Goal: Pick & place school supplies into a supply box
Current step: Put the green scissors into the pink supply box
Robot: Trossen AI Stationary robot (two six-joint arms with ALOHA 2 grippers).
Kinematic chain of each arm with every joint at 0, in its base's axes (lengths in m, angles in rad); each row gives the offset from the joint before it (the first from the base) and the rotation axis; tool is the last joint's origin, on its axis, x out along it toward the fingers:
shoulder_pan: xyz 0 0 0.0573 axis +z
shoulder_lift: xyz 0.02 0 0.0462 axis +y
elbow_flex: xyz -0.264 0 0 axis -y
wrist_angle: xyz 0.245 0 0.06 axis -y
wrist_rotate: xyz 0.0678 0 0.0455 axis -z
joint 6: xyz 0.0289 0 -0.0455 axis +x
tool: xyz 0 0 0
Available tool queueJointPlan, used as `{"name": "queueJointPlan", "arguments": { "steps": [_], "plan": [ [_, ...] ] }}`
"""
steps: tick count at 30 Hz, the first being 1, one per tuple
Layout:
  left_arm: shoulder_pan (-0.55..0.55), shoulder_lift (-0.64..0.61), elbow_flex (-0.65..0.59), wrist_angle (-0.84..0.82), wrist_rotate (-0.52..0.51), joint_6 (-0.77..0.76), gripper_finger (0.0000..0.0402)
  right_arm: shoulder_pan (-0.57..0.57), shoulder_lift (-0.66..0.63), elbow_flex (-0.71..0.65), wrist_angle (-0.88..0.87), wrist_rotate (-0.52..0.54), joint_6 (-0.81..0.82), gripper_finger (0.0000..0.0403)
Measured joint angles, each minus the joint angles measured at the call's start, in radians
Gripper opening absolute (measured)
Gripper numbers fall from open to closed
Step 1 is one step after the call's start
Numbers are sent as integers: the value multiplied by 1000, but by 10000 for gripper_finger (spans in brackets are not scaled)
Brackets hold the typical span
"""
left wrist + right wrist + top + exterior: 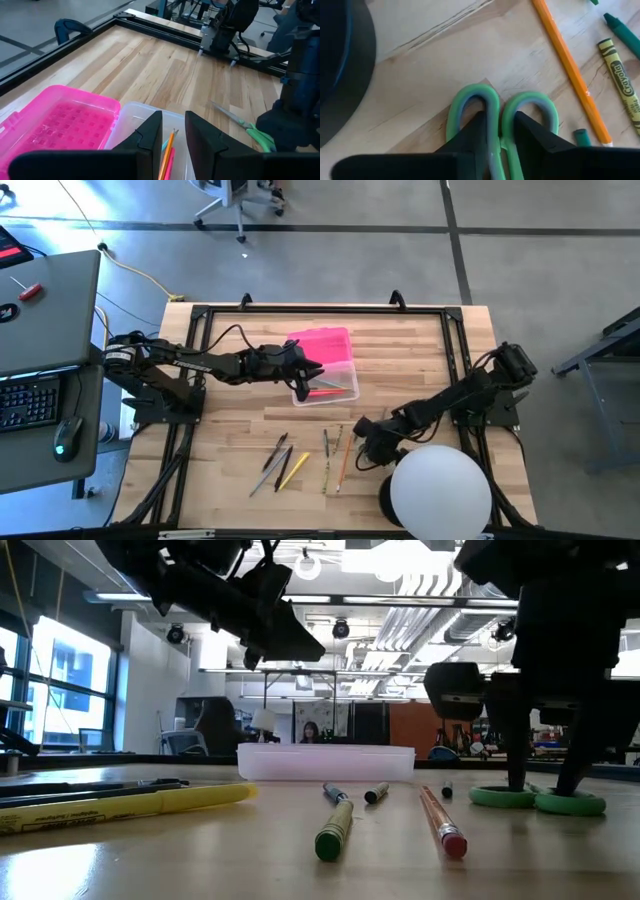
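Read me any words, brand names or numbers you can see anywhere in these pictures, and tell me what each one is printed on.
"Crayola", on the yellow-green wrapper of the crayon lying beside the orange pencil, seen past the right tool at the green-handled scissors.
Small print below that brand name on the same wrapper: too small to read.
Keyboard on the desk beside the table: key legends too small to read.
No other readable text.

we see bright even light from ceiling strips in the low view, window daylight at its left, soft shadows on the table [240, 430], near yellow marker [130, 802] blurred, wrist fingers out of focus
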Motion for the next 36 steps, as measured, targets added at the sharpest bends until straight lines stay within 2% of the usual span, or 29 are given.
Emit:
{"name": "queueJointPlan", "arguments": {
  "steps": [3, 7, 13, 18, 24, 30, 36],
  "plan": [
    [0, 0, 0, -5, 0, 0, 113, 16, -8, 0, 37, 41, 24, 41],
    [0, 0, 0, -3, 0, 0, 113, 37, -71, 8, 27, 102, 41, 35],
    [0, -22, 0, 22, 10, -35, 113, 60, -254, 8, -34, 234, 61, 32],
    [0, -84, 14, 27, 10, -27, 113, 10, -381, 8, 8, 297, -3, 1],
    [0, -166, 26, 16, 40, -18, 113, -62, -388, 10, -45, 127, 43, 16],
    [0, -180, 26, -50, 59, -19, 113, -23, -387, -1, -155, 117, 65, 41],
    [0, -180, 26, -80, 52, -34, 113, 19, -307, -52, -25, 124, 57, 77]
  ]
}}
